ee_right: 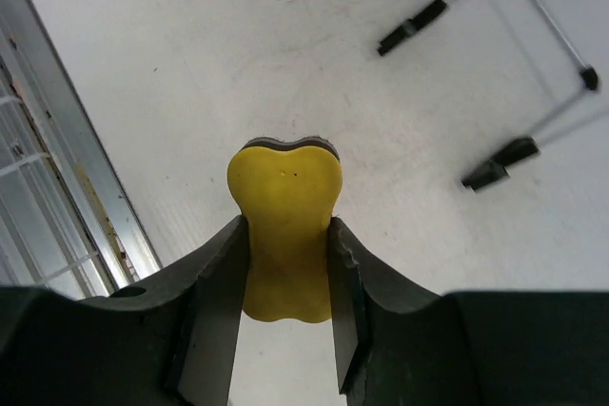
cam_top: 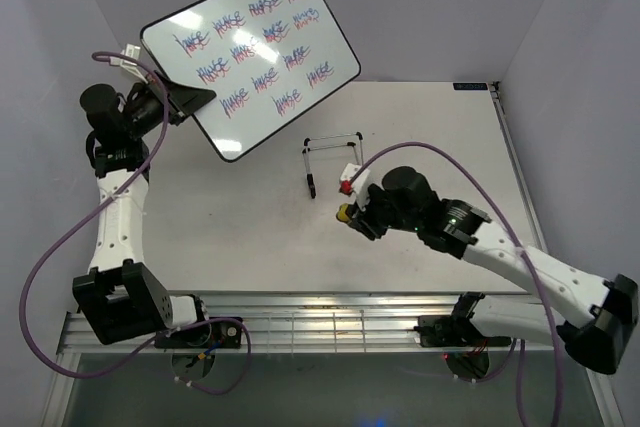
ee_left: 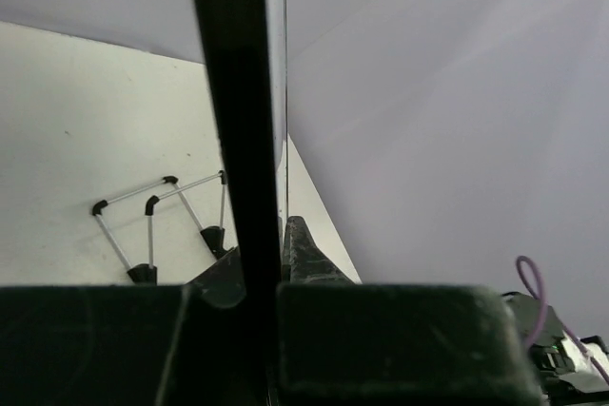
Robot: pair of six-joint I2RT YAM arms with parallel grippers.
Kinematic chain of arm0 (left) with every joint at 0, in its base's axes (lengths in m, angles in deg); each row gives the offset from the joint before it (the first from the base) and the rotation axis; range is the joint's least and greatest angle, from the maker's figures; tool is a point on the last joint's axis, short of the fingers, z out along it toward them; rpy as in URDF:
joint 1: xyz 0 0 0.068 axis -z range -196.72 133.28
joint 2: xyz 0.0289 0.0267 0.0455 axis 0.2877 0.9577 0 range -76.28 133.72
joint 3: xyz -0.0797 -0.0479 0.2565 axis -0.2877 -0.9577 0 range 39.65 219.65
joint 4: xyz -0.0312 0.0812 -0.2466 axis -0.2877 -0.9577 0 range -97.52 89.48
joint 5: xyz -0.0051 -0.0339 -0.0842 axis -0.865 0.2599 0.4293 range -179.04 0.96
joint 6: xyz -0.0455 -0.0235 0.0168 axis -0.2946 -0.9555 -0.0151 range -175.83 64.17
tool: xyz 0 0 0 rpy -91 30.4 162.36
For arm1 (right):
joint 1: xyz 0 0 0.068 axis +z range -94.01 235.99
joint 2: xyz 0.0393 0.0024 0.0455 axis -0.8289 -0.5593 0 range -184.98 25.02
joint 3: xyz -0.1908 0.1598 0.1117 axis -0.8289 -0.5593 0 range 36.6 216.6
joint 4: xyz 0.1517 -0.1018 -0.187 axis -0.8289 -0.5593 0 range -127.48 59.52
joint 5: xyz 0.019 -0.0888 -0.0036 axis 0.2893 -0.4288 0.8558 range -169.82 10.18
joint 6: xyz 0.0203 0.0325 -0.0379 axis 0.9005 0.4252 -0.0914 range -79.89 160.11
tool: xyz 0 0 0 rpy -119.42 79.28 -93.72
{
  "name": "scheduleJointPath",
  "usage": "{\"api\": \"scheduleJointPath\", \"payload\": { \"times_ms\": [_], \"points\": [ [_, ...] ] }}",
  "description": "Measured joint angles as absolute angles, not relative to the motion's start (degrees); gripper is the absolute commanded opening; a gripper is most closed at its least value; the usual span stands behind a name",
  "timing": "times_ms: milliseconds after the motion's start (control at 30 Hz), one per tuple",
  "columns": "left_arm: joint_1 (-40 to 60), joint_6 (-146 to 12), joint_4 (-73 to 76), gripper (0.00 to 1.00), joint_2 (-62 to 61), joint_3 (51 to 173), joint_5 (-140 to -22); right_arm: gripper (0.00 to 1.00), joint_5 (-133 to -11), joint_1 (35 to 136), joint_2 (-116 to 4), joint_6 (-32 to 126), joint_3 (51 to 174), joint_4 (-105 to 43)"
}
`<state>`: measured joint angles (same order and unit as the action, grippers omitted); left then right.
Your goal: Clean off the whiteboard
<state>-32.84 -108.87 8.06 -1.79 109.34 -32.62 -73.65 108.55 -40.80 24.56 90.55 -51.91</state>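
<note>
We see the whiteboard (cam_top: 250,57) held tilted above the counter (cam_top: 250,237) at far left, its edge clamped in the left jaws, while the right jaws, well apart from it, pinch a yellow eraser (ee_right: 285,225) near the wire stand (cam_top: 332,152).

surface: white table (cam_top: 250,237) | lying on it: silver wire stand (cam_top: 333,136), near centre

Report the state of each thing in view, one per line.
whiteboard: lifted off the table, tilted, scribbles not yet wiped.
left claw: shut on the whiteboard's edge.
right claw: shut on the eraser.
eraser: gripped, away from the whiteboard.
stand: on the table, holding nothing.
</note>
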Motion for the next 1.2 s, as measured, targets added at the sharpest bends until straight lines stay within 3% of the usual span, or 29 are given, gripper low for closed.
{"api": "scheduleJointPath", "payload": {
  "times_ms": [233, 400, 533, 900, 1200],
  "points": [
    [-14.57, -101.39, 4.43, 0.00, 0.68, 104.89, -40.27, 0.34, -89.45, 107.74, -22.42, 36.82, 96.35, -65.85],
    [-2.05, -99.14, 1.81, 0.00, 0.97, 92.45, -38.26, 0.33, -99.46, 107.32, -21.04, 42.09, 103.62, -68.12],
    [0.07, -99.67, -2.65, 0.00, 0.79, 83.42, -34.02, 0.33, -103.37, 105.38, -22.85, 44.69, 103.89, -69.55],
    [-1.24, -100.24, 0.98, 0.00, -8.76, 72.69, -32.45, 0.31, -91.72, 103.39, -32.89, 47.79, 97.85, -63.21],
    [-1.57, -101.11, -5.03, 0.00, -11.53, 69.74, -31.94, 0.36, -78.72, 103.36, -45.13, 49.37, 97.88, -52.45]
  ]
}}
